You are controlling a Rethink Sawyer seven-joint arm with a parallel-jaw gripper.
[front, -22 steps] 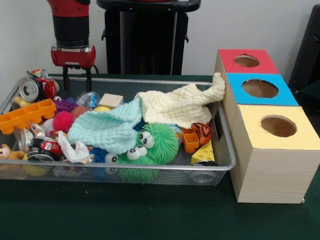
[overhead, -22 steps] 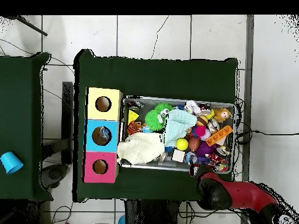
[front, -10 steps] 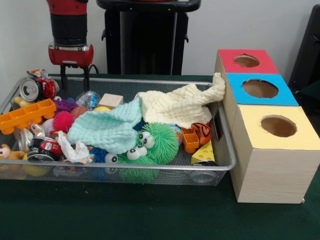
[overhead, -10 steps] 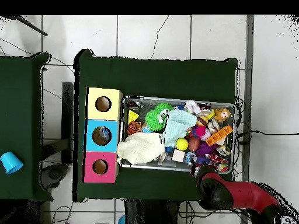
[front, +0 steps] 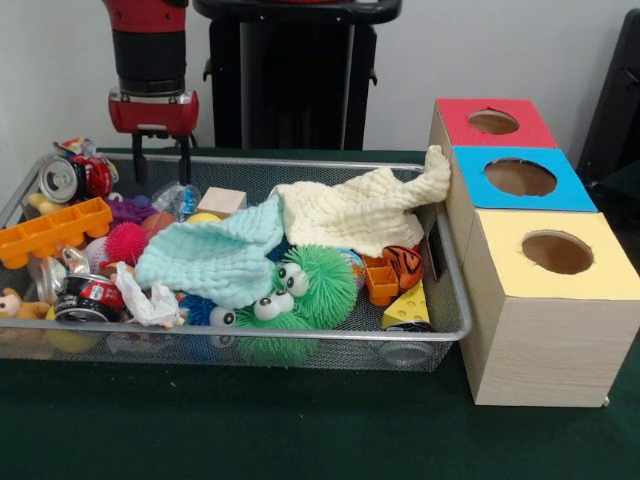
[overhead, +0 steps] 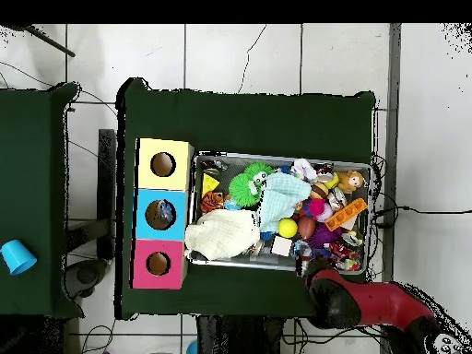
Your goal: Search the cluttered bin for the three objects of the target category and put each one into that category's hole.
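A wire mesh bin [front: 300,163] holds a jumble of toys and two cloths. My gripper [front: 162,168] hangs open over the bin's far left corner, nothing between its fingers, just behind a clear plastic wrapper [front: 178,198] and a soda can [front: 60,178]. A mint cloth [front: 215,258] and a cream cloth [front: 350,210] cover the middle. Around them lie a green fuzzy toy [front: 310,285], an orange brick [front: 55,230], a pink spiky ball [front: 127,242], a wooden block [front: 222,200], a cheese wedge [front: 408,305] and a tiger toy [front: 403,265]. In the overhead view the arm [overhead: 336,300] hides the gripper.
To the right of the bin stands a row of boxes with round holes: red [front: 493,122], blue [front: 520,177], yellow [front: 557,252]. The cream cloth drapes against the box row. A blue cup [overhead: 13,255] sits on a separate table.
The gripper shifted a little to the right over the bin's far left corner. It stays open. The bin's contents have not moved.
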